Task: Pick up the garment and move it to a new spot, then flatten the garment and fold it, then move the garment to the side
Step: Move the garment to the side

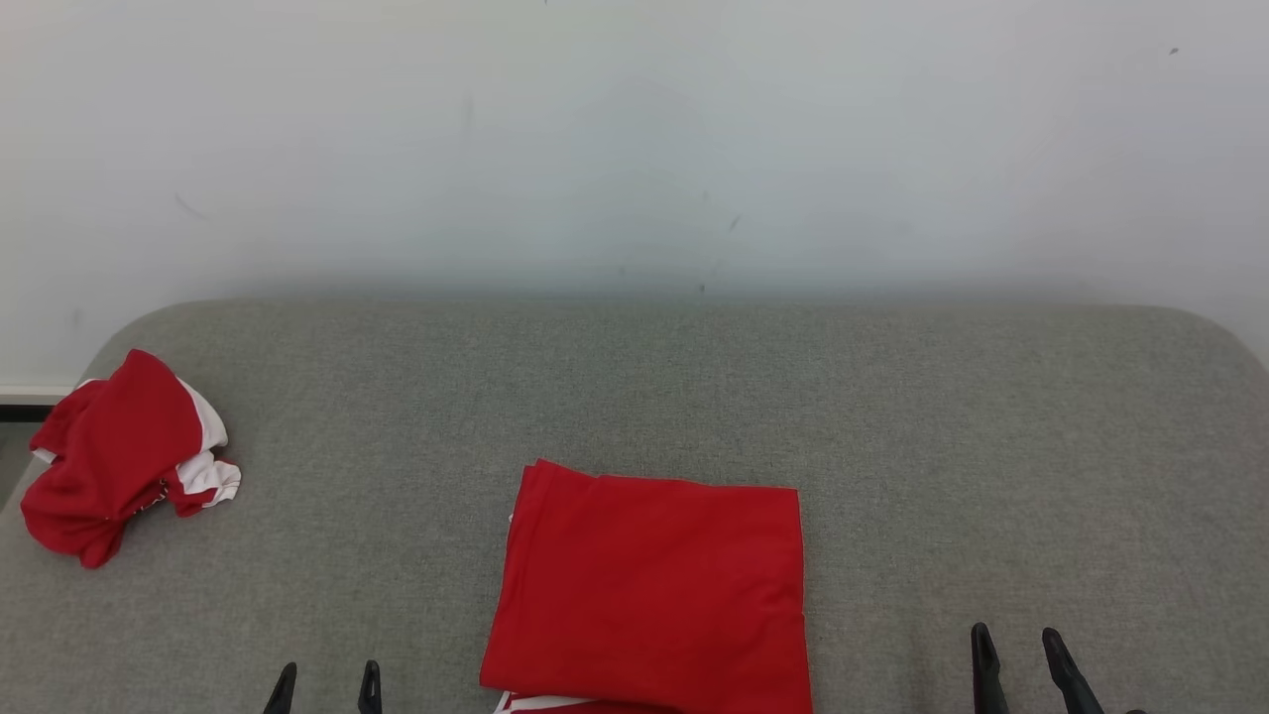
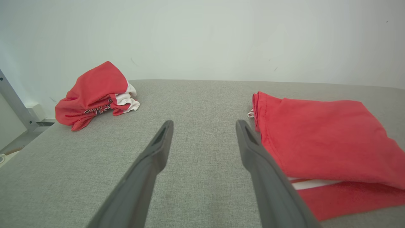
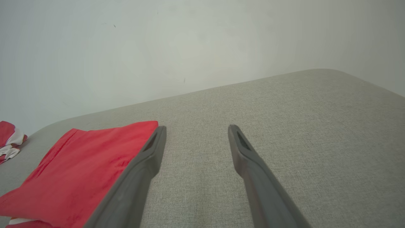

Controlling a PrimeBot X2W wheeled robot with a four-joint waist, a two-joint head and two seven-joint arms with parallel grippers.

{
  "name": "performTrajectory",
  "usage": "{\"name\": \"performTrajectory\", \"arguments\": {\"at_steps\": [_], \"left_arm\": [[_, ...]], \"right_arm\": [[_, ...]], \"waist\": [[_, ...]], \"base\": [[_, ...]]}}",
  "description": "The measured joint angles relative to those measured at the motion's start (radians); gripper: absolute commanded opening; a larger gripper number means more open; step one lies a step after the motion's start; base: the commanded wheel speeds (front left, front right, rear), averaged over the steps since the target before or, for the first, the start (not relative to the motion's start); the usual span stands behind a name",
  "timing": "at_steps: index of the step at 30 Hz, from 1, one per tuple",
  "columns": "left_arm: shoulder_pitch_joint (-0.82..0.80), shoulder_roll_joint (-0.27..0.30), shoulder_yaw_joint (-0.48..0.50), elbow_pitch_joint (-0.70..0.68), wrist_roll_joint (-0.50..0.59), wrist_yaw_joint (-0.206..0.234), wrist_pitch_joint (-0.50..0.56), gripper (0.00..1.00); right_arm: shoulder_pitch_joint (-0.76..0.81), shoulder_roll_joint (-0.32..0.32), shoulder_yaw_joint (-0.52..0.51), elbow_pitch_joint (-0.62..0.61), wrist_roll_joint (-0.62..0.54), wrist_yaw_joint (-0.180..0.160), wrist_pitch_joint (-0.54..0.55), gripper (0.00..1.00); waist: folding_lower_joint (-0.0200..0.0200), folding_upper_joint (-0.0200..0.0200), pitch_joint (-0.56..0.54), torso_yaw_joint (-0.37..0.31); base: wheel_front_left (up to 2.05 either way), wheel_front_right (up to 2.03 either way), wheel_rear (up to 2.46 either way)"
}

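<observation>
A red garment (image 1: 649, 590) lies folded into a flat rectangle near the front middle of the grey surface, with a white strip showing under its near edge. The same folded garment (image 2: 326, 142) sits right of my left fingers, and in the right wrist view the garment (image 3: 76, 171) lies left of my right fingers. My left gripper (image 1: 325, 679) is open at the lower left, apart from the cloth. At the lower right my right gripper (image 1: 1018, 645) is open too, with nothing between its fingers.
A second red and white garment (image 1: 119, 456) lies crumpled in a heap at the far left of the grey padded surface (image 1: 892, 416), near its rounded corner. A pale wall rises behind. A metal frame leg (image 2: 15, 104) stands off the left edge.
</observation>
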Motion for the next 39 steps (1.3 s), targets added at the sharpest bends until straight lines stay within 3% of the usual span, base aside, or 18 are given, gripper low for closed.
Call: {"name": "performTrajectory", "arguments": {"at_steps": [15, 23, 30, 39], "left_arm": [[0.001, 0.0, 0.003, 0.0, -0.002, 0.0, 0.0, 1.0], [0.0, 0.0, -0.004, 0.001, -0.011, 0.0, 0.0, 1.0], [-0.011, 0.0, -0.027, 0.006, -0.019, 0.0, 0.0, 1.0], [-0.025, 0.0, -0.06, 0.023, -0.031, 0.0, 0.0, 1.0]], "right_arm": [[-0.007, 0.0, 0.008, 0.007, 0.001, 0.0, 0.0, 1.0], [-0.071, 0.0, 0.084, 0.043, 0.005, 0.0, 0.0, 1.0], [-0.252, 0.001, 0.147, 0.23, 0.009, 0.0, 0.0, 1.0], [-0.48, 0.001, 0.155, 0.585, 0.05, 0.0, 0.0, 1.0]], "waist": [[0.0, 0.0, -0.003, -0.003], [0.0, 0.0, 0.0, 0.011], [0.0, 0.0, 0.01, 0.05], [0.0, 0.0, 0.028, 0.118]], "base": [[0.0, 0.0, 0.0], [0.0, 0.0, 0.0], [0.0, 0.0, 0.0], [0.0, 0.0, 0.0]]}}
